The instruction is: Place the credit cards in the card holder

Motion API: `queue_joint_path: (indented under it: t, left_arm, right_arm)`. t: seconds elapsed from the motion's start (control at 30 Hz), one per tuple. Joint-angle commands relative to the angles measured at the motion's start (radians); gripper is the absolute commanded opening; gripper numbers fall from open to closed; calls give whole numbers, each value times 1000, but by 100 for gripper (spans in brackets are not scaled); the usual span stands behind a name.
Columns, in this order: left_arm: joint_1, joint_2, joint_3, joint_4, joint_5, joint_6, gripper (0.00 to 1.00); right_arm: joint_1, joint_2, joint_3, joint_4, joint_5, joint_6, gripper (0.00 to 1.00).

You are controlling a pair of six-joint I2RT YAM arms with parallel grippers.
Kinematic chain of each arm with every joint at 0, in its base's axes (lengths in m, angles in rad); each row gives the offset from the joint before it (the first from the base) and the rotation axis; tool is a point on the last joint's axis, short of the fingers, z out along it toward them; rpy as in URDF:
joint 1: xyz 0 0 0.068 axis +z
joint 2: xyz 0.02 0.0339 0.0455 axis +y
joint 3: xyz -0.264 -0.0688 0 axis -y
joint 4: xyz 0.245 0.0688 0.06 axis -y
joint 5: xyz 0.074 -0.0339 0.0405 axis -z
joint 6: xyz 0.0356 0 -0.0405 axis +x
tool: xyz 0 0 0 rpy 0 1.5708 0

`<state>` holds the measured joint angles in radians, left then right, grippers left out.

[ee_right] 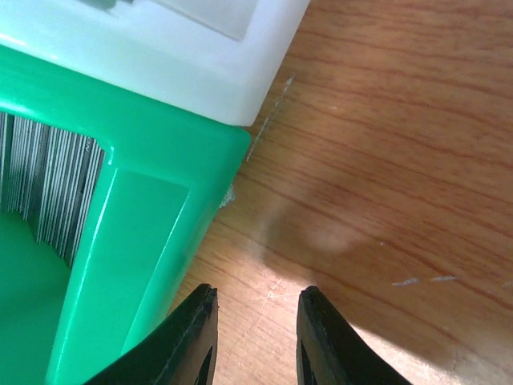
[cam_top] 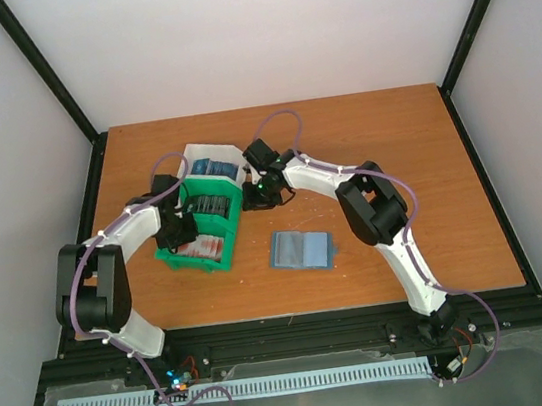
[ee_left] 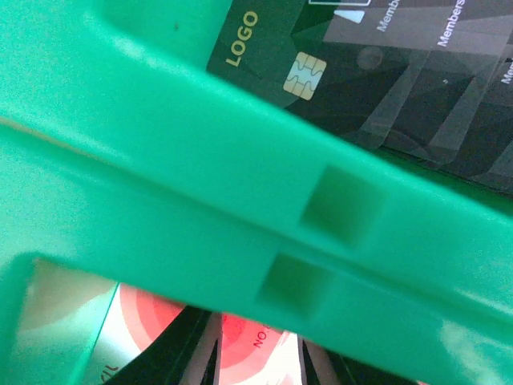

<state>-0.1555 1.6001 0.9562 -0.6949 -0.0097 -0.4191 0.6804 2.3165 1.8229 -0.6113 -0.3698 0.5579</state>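
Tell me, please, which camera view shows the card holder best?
The top view. There the card holder lies open on the table, whole and unobstructed, right of the green bin. The left wrist view shows only the bin and cards; the right wrist view shows bin corners and bare wood. Neither shows the holder.

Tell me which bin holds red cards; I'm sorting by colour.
The green bin nearest the arm bases; the other green one holds dark cards, the white bin blue.

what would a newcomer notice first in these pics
The bright green bin left of centre stands out, packed with cards. Right of it, the grey-blue card holder lies open on the wooden table. The right gripper hangs open beside the bin's corner.
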Motion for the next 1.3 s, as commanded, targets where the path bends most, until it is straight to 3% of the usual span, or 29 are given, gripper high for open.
queue_joint_path:
  t: [0.0,0.97,1.27]
  left_arm:
    - [-10,12,-11,9,-59,-16,26]
    - [43,-48,83,-109,-42,-36,24]
    - [45,-54,89,-127,-92,-97,18]
  right_arm:
    - [-1,15,15,-20,19,-18,29]
    - [-1,36,52,-64,35,-21,28]
    - [-1,32,48,-64,35,-23,29]
